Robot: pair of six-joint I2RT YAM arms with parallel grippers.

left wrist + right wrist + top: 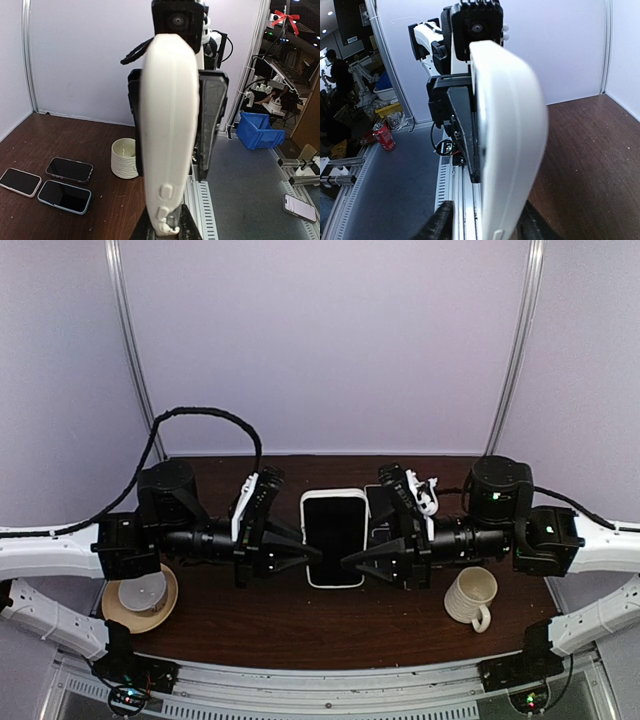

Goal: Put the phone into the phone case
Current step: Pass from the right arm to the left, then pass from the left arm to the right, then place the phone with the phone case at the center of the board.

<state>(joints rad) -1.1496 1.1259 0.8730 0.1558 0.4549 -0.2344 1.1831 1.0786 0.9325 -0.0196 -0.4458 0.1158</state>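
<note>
In the top view a white phone case [334, 580] with the black phone screen [333, 525] showing inside its rim is held upright above the table's middle. My left gripper [312, 558] is shut on the case's left edge. In the left wrist view the case's side with its buttons [169, 130] fills the middle, and the fingertips [186, 227] pinch it. My right gripper [347, 562] is at the case's right edge. In the right wrist view the case [512, 135] stands between the fingers, with a gap to the left finger [437, 220].
Three phones [64, 196] lie on the brown table beside a white ribbed cup [124, 158]. In the top view a mug [472, 597] stands front right, a cup on a saucer [140, 595] front left, and a dark phone [378, 508] lies behind my right gripper.
</note>
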